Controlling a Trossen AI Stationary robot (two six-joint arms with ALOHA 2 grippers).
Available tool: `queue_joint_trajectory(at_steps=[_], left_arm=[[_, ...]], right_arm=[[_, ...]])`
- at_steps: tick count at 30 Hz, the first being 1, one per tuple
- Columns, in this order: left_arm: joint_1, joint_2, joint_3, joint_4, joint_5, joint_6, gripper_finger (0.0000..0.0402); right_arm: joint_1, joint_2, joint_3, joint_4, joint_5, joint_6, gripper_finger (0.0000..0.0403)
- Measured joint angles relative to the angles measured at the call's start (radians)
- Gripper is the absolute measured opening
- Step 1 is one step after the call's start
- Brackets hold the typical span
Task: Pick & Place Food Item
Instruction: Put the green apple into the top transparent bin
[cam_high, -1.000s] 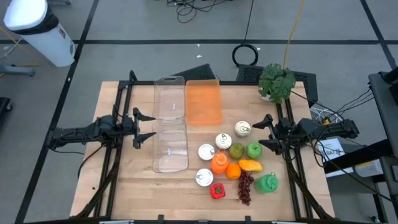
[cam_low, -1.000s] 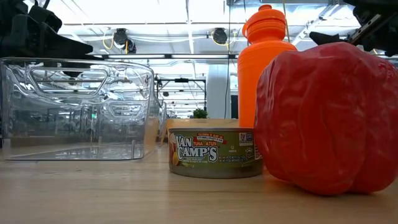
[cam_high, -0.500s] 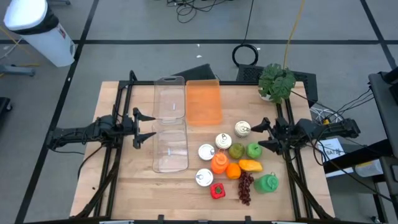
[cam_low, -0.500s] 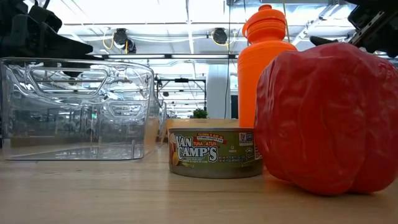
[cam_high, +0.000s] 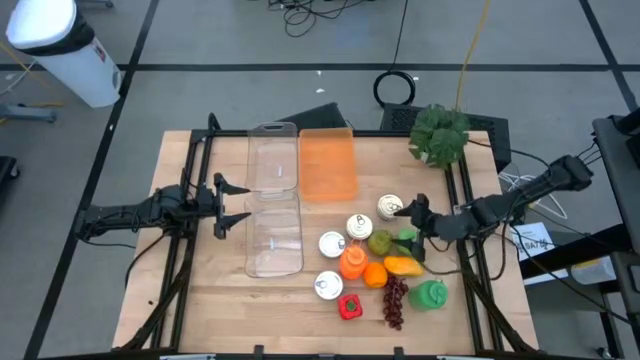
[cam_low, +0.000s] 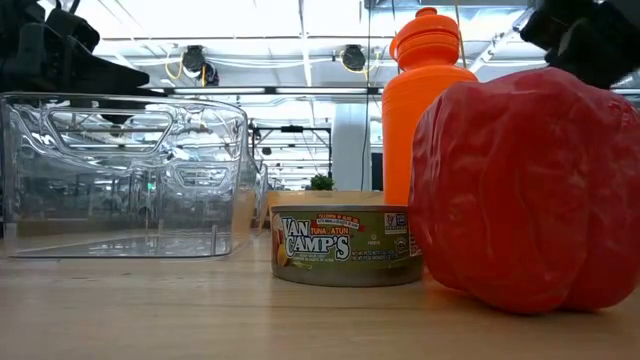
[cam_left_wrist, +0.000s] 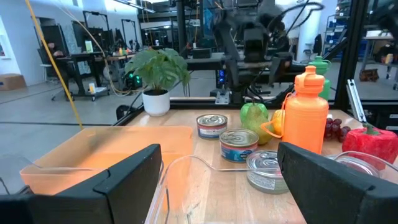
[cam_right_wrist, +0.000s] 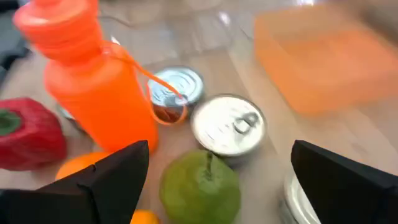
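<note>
The food lies bunched at the table's right-centre: a green pear (cam_right_wrist: 200, 186), a green apple (cam_high: 408, 240), an orange (cam_high: 375, 274), a yellow fruit (cam_high: 403, 266), grapes (cam_high: 395, 301), a red pepper (cam_low: 525, 190) and several tin cans (cam_right_wrist: 229, 126). An orange bottle (cam_right_wrist: 93, 81) stands upright among them. My right gripper (cam_high: 412, 218) hangs open above the pear and apple, slanting down, touching nothing. My left gripper (cam_high: 232, 207) waits open and level at the left side of the clear containers (cam_high: 274, 215).
An orange tray (cam_high: 328, 165) lies beyond the food, next to the far clear container. A potted plant (cam_high: 440, 133) stands at the far right corner, a green bottle (cam_high: 431, 294) at the near right. Bare wood shows along the near edge and left side.
My right gripper has swung out from the right edge toward the food pile, sinking a little and tipping its fingers downward, and it now hangs over the pear and apple. Its fingers have stayed open. The left arm and all the objects but the plant have kept still.
</note>
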Motion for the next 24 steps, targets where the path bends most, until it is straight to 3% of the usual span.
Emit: queue_joint_trajectory(at_steps=[5, 10, 24], left_arm=[[0.000, 0.000, 0.000, 0.000, 0.000, 0.000, 0.0335], [0.000, 0.000, 0.000, 0.000, 0.000, 0.000, 0.0335], [0.000, 0.000, 0.000, 0.000, 0.000, 0.000, 0.0335]], right_arm=[[0.041, 0.186, 0.175, -0.405, -0.003, 0.278, 0.0373], [0.069, 0.278, 0.200, -0.542, -0.007, 0.397, 0.0373], [0.112, 0.310, 0.112, -0.482, -0.052, 0.519, 0.0373]])
